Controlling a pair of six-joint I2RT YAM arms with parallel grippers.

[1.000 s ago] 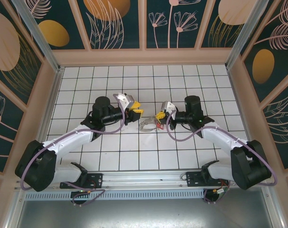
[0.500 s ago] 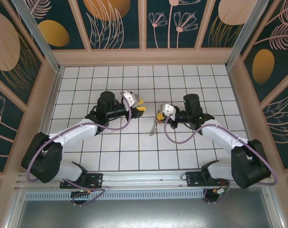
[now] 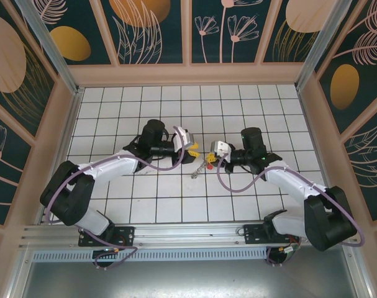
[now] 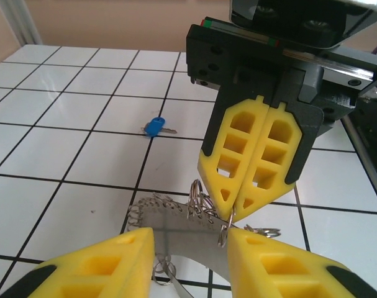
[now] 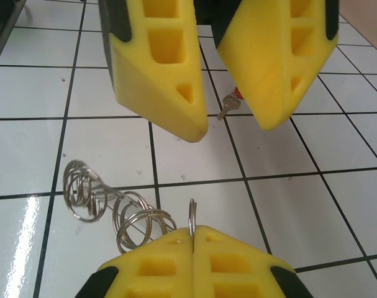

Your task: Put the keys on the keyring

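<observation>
White-shelled left arm (image 3: 107, 166) and right arm (image 3: 287, 180) have black joints and mauve cables (image 3: 160, 167). The left gripper (image 4: 189, 241) and right gripper (image 4: 233, 208) wear yellow plastic fingers (image 4: 238, 149) with rectangular cut-outs; the right's black mount (image 4: 238, 62) shows screw holes.

White tiled floor (image 3: 176, 205), dark floral walls (image 3: 157, 37)

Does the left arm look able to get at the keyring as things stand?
Probably yes: the left claw stands open just short of the keyring, which is pinched in the shut right claw, with nothing between them.
</observation>
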